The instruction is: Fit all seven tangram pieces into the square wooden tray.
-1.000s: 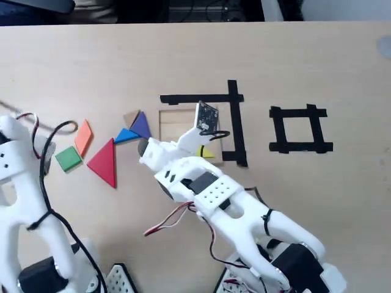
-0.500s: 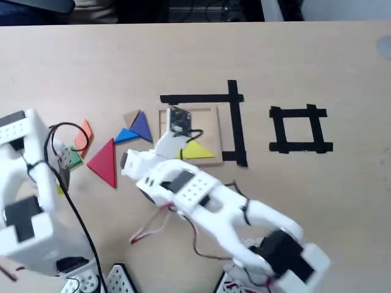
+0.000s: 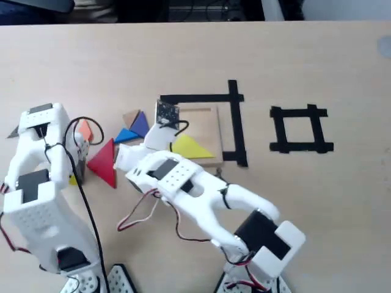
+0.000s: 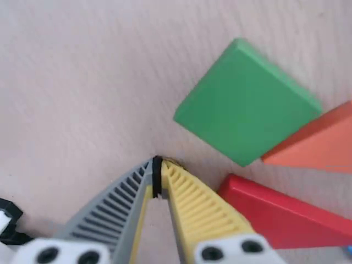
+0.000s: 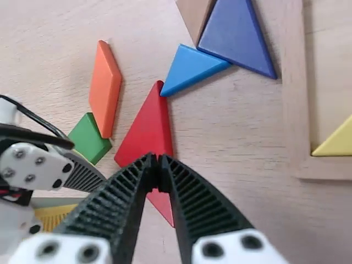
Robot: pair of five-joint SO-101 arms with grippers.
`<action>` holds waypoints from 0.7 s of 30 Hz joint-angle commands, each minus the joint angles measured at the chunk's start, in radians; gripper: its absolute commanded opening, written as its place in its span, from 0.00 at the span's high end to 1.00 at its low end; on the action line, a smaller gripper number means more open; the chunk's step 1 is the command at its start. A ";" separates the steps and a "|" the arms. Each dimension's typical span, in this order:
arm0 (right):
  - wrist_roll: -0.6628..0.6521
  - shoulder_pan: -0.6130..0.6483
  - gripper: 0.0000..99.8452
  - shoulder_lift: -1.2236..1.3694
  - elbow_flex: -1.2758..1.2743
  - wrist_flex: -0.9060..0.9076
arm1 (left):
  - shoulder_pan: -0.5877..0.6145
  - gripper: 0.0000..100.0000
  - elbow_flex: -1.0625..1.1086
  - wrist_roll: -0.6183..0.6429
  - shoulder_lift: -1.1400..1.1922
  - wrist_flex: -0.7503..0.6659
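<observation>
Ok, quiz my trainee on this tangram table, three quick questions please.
1. Which piece lies in the wooden tray? A blue triangle, B yellow triangle, C orange parallelogram.
2. True or false: the left claw and the right claw are both shut.
3. How many tangram pieces lie on the table outside the tray?
Key: 1 B. 2 True. 3 Six.

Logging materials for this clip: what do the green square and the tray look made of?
The green square: probably painted wood, matte even colour, thick crisp edges; plastic possible. The tray: bare light wood, grain visible on its rim.
</observation>
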State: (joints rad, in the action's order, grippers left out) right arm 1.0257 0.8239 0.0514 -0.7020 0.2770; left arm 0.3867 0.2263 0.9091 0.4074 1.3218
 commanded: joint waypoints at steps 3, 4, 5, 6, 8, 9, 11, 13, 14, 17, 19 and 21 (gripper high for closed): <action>0.083 0.009 0.99 -0.004 0.068 0.002 | -0.048 0.97 -0.059 0.107 0.035 -0.064; 0.083 0.008 0.99 -0.002 0.073 0.008 | -0.051 0.97 -0.070 0.123 0.040 -0.063; 0.083 0.003 0.99 -0.002 0.073 0.008 | -0.054 0.97 -0.076 0.135 0.040 -0.063; 0.086 -0.009 0.99 -0.002 0.073 0.009 | -0.056 0.97 -0.077 0.141 0.040 -0.068; 0.114 -0.031 0.99 -0.002 0.073 0.009 | -0.071 0.97 -0.085 0.143 0.040 -0.074; 0.118 -0.044 0.99 -0.002 0.073 0.009 | -0.077 0.97 -0.087 0.143 0.040 -0.081; 0.121 -0.061 0.99 -0.002 0.073 0.011 | -0.082 0.97 -0.091 0.143 0.040 -0.094; 0.126 -0.066 0.99 -0.001 0.071 0.014 | -0.081 0.97 -0.107 0.158 0.041 -0.124; 0.127 -0.064 0.99 0.001 0.071 0.032 | -0.079 0.97 -0.108 0.176 0.041 -0.143; 0.150 -0.052 0.99 0.053 0.084 0.058 | -0.099 0.97 -0.107 0.193 0.041 -0.176; 0.157 -0.051 0.99 0.114 0.113 0.060 | -0.125 0.97 -0.107 0.193 0.041 -0.180; 0.158 -0.054 0.99 0.180 0.163 0.068 | -0.139 0.97 -0.107 0.193 0.041 -0.178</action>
State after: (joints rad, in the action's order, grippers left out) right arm 1.1730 0.7795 0.1803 -0.6329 0.3322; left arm 0.2854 0.1373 1.0886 0.4411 1.1669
